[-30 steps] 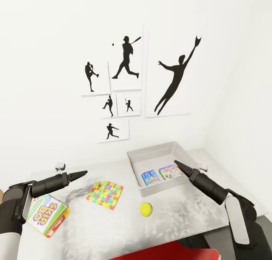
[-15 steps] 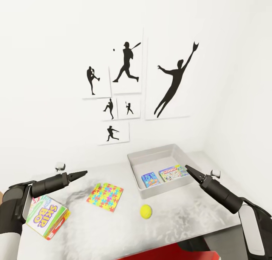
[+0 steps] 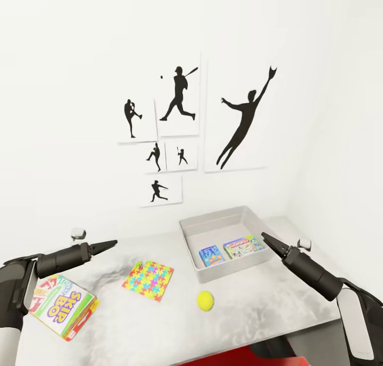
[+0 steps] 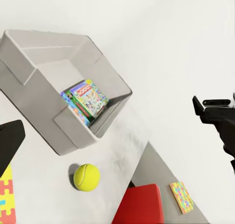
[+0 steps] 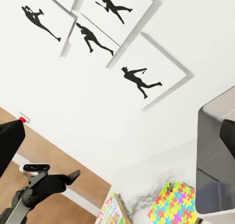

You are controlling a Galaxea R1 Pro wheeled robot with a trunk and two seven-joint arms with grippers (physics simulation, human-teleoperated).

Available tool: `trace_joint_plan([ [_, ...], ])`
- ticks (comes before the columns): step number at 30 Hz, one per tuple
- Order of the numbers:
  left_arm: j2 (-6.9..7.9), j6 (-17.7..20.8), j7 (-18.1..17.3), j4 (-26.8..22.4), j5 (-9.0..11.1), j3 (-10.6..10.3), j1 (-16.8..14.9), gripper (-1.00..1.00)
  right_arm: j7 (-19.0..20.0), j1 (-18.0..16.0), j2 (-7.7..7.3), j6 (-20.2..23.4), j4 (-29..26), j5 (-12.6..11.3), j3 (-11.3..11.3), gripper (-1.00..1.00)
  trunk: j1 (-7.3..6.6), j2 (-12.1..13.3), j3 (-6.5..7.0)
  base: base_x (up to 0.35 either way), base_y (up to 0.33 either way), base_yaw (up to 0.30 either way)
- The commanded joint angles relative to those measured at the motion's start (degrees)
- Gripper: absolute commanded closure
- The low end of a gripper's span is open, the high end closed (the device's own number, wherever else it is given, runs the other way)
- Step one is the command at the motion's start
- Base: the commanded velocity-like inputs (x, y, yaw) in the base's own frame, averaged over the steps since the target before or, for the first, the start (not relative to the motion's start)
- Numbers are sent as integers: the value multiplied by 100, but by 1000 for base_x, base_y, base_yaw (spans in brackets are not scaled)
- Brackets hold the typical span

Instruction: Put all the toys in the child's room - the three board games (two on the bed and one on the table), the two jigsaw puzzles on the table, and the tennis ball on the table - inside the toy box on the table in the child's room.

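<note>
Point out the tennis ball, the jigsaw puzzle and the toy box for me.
tennis ball [image 3: 205,300], head view, its middle.
jigsaw puzzle [image 3: 148,280], head view, centre of its top face.
toy box [image 3: 187,243], head view, its left wall.

Toy box [image 3: 191,244] open-topped; two games occupy its near end, far half free. Ball [image 3: 205,300] and puzzle [image 3: 148,280] lie well apart.

Both arms: dark grey cylindrical forearms, white upper segments, black tapered left end effector [image 3: 109,243] and right end effector [image 3: 267,240].

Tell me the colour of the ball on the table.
Yellow-green tennis ball, clearest in the left wrist view.
</note>
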Motion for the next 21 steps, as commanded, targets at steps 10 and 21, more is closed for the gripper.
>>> trace_joint_plan([
  [10, 54, 48, -136, -1, -29, 1, -5, -100, 18, -6, 7, 19, 9, 39, 1, -100, 4, -12, 81, 0, 0, 19],
  [21, 55, 44, -142, -1, -29, 1, -6, -100, 18, -6, 8, 19, 25, 58, 2, -100, 4, -12, 184, -14, 0, 89],
])
